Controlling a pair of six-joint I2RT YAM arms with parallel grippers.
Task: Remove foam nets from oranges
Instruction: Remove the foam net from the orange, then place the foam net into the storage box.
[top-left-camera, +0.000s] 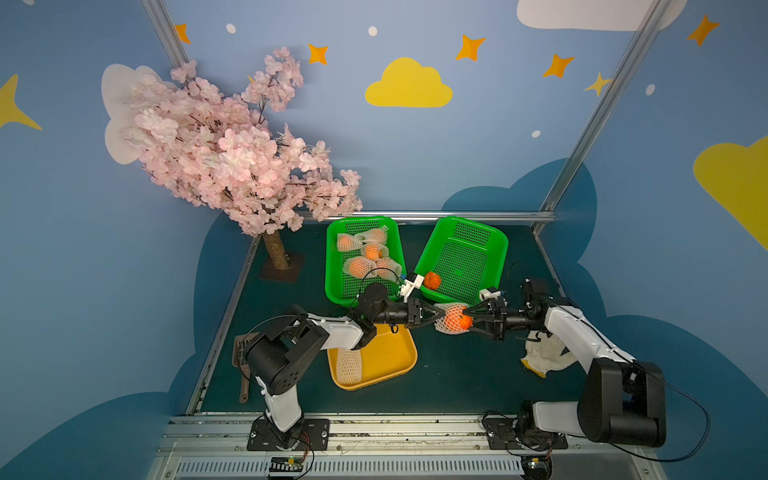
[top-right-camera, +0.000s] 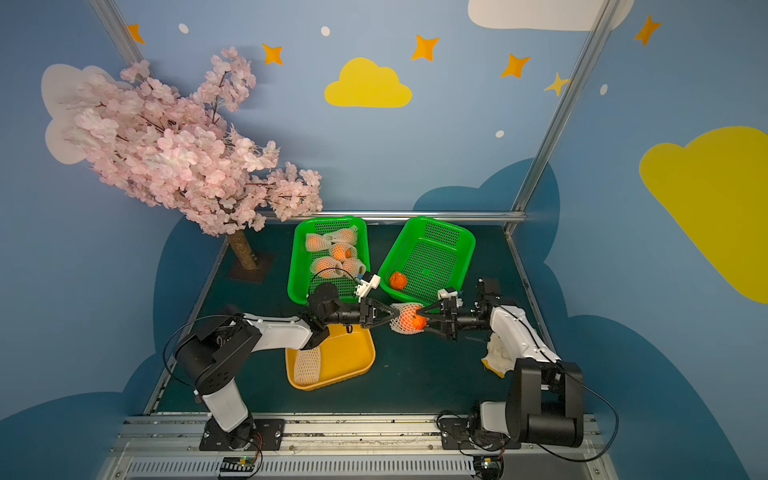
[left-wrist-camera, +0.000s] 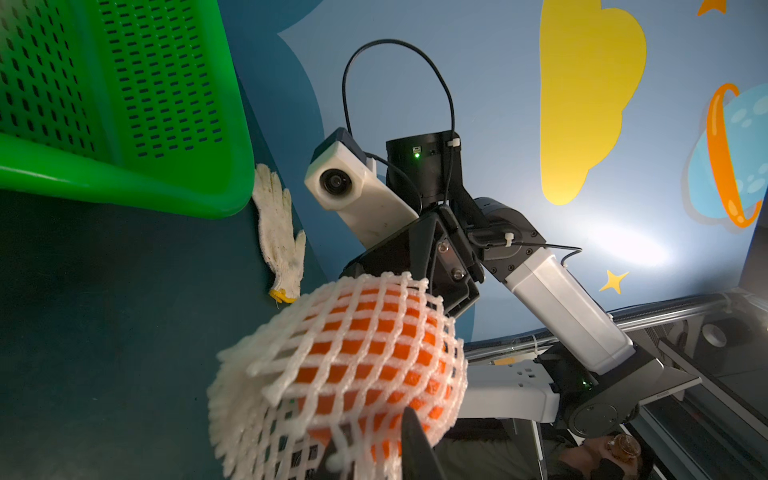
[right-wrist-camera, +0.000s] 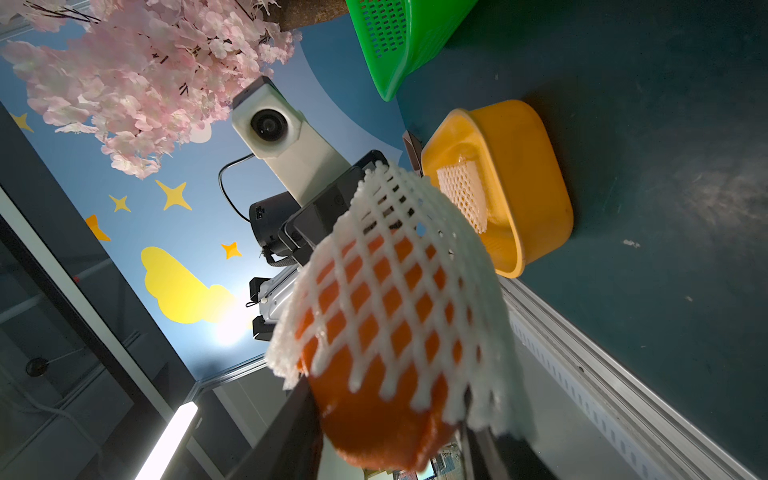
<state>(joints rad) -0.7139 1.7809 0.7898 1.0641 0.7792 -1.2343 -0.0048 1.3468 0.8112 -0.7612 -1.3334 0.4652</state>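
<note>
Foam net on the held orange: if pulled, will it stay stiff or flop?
Probably floppy: the foam net hangs in loose folds past the orange instead of keeping a tube shape. Likely stretchy and light, since its diamond holes widen where it hugs the fruit. Unlikely to roll once off: the empty net lies slumped in the yellow tray.

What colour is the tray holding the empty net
Yellow-orange; the tray shows best in a top view.

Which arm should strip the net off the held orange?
Left. The left gripper pinches the loose end of the foam net, near the yellow tray holding an empty net; the right gripper grips the orange at its bare end.
</note>
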